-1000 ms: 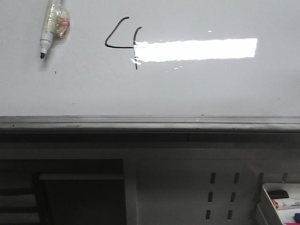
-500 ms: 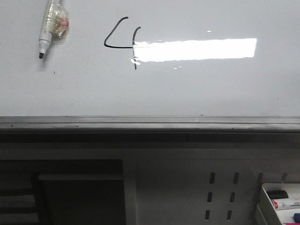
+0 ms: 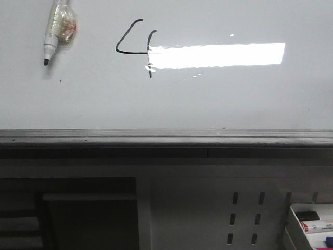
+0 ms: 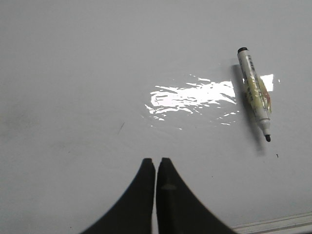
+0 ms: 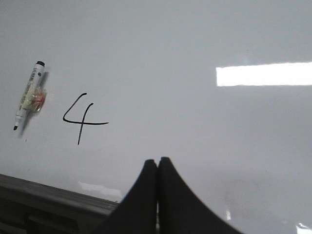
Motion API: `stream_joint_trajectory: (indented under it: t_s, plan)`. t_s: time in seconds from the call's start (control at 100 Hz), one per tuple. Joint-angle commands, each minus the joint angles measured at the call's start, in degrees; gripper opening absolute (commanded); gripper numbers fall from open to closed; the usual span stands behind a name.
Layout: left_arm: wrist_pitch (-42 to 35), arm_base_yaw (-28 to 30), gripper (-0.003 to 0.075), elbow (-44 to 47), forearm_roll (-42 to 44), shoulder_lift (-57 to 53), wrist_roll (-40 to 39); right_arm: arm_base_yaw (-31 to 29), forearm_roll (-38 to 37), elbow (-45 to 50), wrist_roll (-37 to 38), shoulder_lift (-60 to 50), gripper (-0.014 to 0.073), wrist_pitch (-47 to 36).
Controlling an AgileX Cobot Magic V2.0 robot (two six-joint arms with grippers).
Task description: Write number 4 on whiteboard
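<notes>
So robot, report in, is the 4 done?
Left pincer shut, empty. Right pincer shut, empty. Number 4 drawn on whiteboard. Marker stuck left of it, nothing blocking.

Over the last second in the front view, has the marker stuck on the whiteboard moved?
No. The marker keeps its spacing from the drawn 4 and its height above the whiteboard rail; the slight common shift looks like camera movement.

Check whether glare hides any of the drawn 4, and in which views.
Front view: a bright rectangular reflection on the whiteboard overlaps the right end of the number 4, washing out its bar and part of the vertical stroke. Right wrist view: the reflection lies well apart, so the 4 reads whole. Left wrist view: rippled glare beside the marker; no 4 visible.
</notes>
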Motion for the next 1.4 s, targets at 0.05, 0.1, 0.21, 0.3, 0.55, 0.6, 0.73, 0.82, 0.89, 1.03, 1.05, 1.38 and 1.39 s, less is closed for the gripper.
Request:
stream_joint_trajectory:
  t_s: [0.05, 0.1, 0.21, 0.3, 0.55, 0.6, 0.73, 0.82, 0.89, 1.03, 1.05, 1.38, 1.39]
  plan:
    - [-4.1, 0.2, -0.002, 1.7, 0.0, -1.6, -0.8, -0.4, 1.5, -1.5, -0.6, 0.5, -0.0066, -2.8]
    - [-4.0, 0.0, -0.002, 1.7, -1.3, -1.6, -0.8, -0.4, 1.5, -1.5, -0.6, 0.5, -0.0066, -2.8]
    - [-2.7, -0.4, -0.002, 1.7, -3.7, -1.6, -0.8, -0.4, 1.5, -1.5, -0.6, 0.5, -0.0066, -2.8]
    - [-2.6, -0.4, -0.002, 1.7, -2.9, -1.6, -0.8, -0.4, 1.5, -1.5, -0.6, 0.5, -0.0066, -2.8]
    - [-2.5, -1.4, -0.002, 1.7, 6.6, -1.6, -0.8, -0.4, 1.5, -1.5, -0.6, 0.5, -0.0066, -2.8]
    - [-2.5, -1.4, -0.002, 1.7, 6.6, -1.6, -0.8, -0.4, 1.5, -1.5, -0.6, 0.5, -0.0066, -2.8]
    - [-2.5, -1.4, -0.002, 1.6, 6.6, -1.6, -0.8, -0.4, 1.5, -1.5, -0.6, 0.5, -0.0066, -2.8]
    - [-2.5, -1.4, -0.002, 1.6, 6.6, -1.6, -0.8, -0.4, 1.5, -1.5, -0.6, 0.5, -0.0066, -2.8]
    - [-2.5, -1.4, -0.002, 1.6, 6.6, -1.6, -0.8, -0.4, 1.5, -1.5, -0.6, 0.5, -0.0066, -2.8]
    - [-2.5, -1.4, -0.002, 1.6, 6.6, -1.6, -0.8, -0.4, 1.5, -1.5, -0.6, 0.5, -0.0066, -2.8]
    - [-2.5, -1.4, -0.002, 1.6, 6.6, -1.6, -0.8, -0.4, 1.5, -1.5, -0.6, 0.5, -0.0066, -2.8]
    - [-2.5, -1.4, -0.002, 1.6, 6.6, -1.6, -0.8, -0.4, -5.3, -1.5, -0.6, 0.5, -0.0066, -3.2]
    - [-2.5, -1.4, -0.002, 1.6, 6.6, -1.6, -0.8, -0.4, -7.7, -1.5, -0.4, 0.5, -0.0066, -3.2]
